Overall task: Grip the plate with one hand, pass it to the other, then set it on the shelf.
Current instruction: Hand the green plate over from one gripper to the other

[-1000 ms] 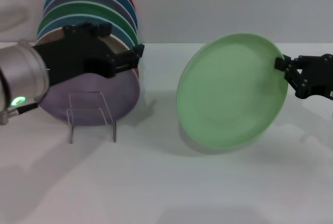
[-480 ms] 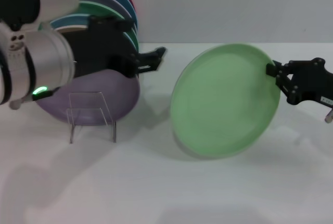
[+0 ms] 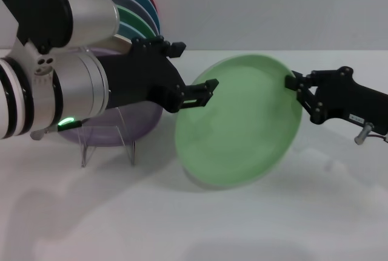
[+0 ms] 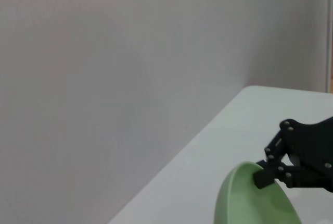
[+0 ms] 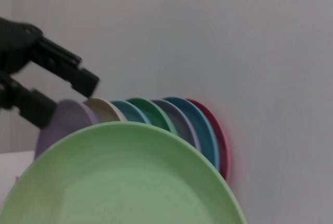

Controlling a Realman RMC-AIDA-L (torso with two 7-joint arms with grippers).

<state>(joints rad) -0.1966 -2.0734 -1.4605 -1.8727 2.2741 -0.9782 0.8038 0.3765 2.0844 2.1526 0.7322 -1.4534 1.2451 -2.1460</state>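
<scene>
- Pale mint plate (image 3: 237, 121) held tilted on edge above the desk (image 3: 242, 224), mid-scene, just right of the rack.
- Right pincer (image 3: 297, 84) clamped on the plate's upper-right rim; sole support.
- Left pincer (image 3: 197, 94) reaching in from the left, jaws apart, tips at the plate's upper-left rim; not gripping.
- Step, by my read: handover about to happen, left side must close on the rim before right lets go.
- Risk: right releases early and the plate drops onto the desk.
- Risk: left bites too shallow on the thin rim and the plate swings or slips out.
- Risk: the bulky left arm sits close to the stacked plates (image 3: 130, 15) and wire rack (image 3: 108, 136); a wide swing could knock them.
- Left wrist view shows the right pincer (image 4: 260, 178) biting the rim (image 4: 244, 182) clearly; no rack there.
- Right wrist view shows the row of coloured plates (image 5: 177, 117) behind the mint plate and the spread left pincer (image 5: 54, 83); its own fingers don't show.
</scene>
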